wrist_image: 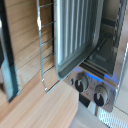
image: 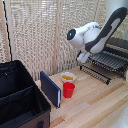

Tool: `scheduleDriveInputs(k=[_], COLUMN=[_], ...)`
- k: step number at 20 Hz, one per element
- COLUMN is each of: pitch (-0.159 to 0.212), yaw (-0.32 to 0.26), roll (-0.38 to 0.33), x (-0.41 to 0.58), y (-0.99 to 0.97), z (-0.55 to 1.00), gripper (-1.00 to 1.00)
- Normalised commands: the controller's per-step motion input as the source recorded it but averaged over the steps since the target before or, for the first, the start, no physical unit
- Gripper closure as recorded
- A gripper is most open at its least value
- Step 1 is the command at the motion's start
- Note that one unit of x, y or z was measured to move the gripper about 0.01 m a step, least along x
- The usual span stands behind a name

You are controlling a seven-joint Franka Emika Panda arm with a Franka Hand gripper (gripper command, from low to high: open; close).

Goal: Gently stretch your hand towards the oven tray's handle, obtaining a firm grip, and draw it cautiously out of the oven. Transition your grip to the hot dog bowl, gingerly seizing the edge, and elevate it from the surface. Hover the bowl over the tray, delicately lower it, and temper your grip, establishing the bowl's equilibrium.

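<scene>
The black fabric case (image: 20, 97) fills your foreground. Your gripper (image: 83, 57) hangs just before the oven tray (image: 107, 62), its jaws wide open. The hot dog bowl (image: 68, 77) sits off to the side, by the red cup (image: 69, 90).

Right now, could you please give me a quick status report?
Hand near the oven tray, jaws open. Tray looks pulled out. Hot dog bowl on the surface. Red cup beside the bowl.
</scene>
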Motion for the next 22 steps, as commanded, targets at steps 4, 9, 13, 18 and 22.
scheduleDriveInputs(k=[4,9,13,18,22], pitch=[0.0,0.0,0.0,0.0,0.0], yaw=[-0.164,-0.194,-0.219,-0.209,-0.198], roll=[0.276,0.263,0.242,0.227,0.231], x=[0.1,0.156,0.263,0.323,0.376], y=[0.38,0.28,0.1,0.07,0.07], z=[0.27,0.24,0.16,0.14,0.11], gripper=[-1.0,-1.0,-1.0,-1.0,-1.0])
